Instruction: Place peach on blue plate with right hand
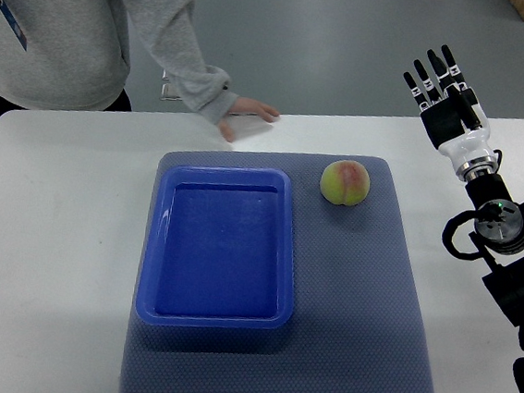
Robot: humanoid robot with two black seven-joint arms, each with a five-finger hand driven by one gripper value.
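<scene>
On the mat [363,299], just right of the blue plate's [155,242] far corner, sits the peach [345,183], untouched. The right hand [448,98] hovers far right, fingers spread and empty, so the reach seems not yet begun; next it must come left and down over the fruit. No legible writing shows.

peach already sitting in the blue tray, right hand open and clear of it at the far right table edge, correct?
Not quite. In the top view the round yellow-pink peach lies on the grey-blue mat, just right of the rectangular blue plastic tray, which is empty. The rest holds: the black-fingered right hand is open, clear of it, at the far right table edge.
</scene>
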